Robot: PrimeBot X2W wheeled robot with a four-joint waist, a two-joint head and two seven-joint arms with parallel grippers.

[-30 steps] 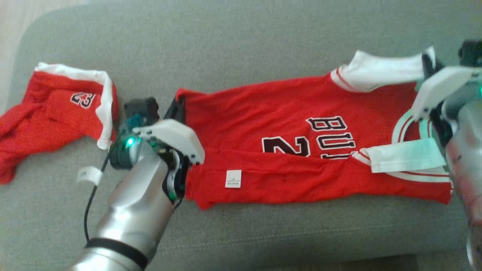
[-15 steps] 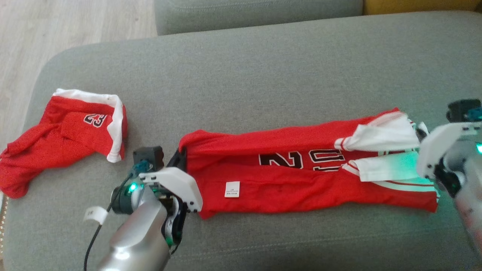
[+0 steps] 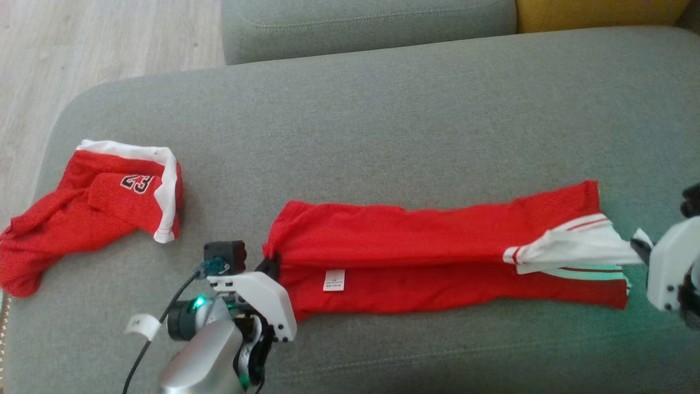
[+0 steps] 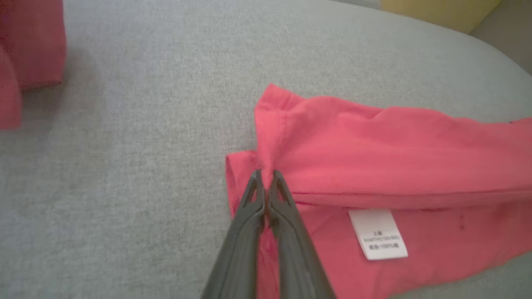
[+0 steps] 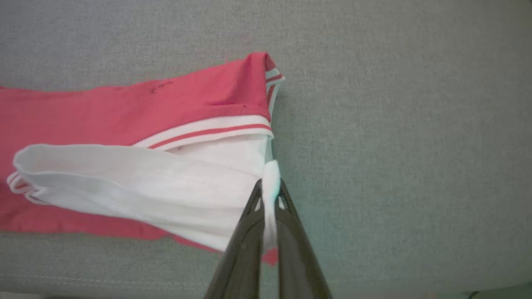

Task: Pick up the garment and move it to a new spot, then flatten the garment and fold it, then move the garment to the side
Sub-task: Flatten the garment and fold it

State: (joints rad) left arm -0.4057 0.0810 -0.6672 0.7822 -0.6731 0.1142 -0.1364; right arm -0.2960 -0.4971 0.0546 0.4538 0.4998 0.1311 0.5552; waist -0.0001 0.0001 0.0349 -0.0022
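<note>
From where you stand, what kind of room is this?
Probably a living room: a broad grey upholstered seat like a sofa's, a second grey cushion beyond it, and a pale wood floor.

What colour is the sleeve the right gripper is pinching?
White; the sleeve shows best in the right wrist view.

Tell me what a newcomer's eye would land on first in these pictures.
The red jersey, stretched as a narrow folded strip across the grey sofa cushion, stands out first. The left end effector is shut on its red hem end, the right end effector on its white sleeve end. At the cushion's far left lie crumpled red shorts marked 23.
</note>
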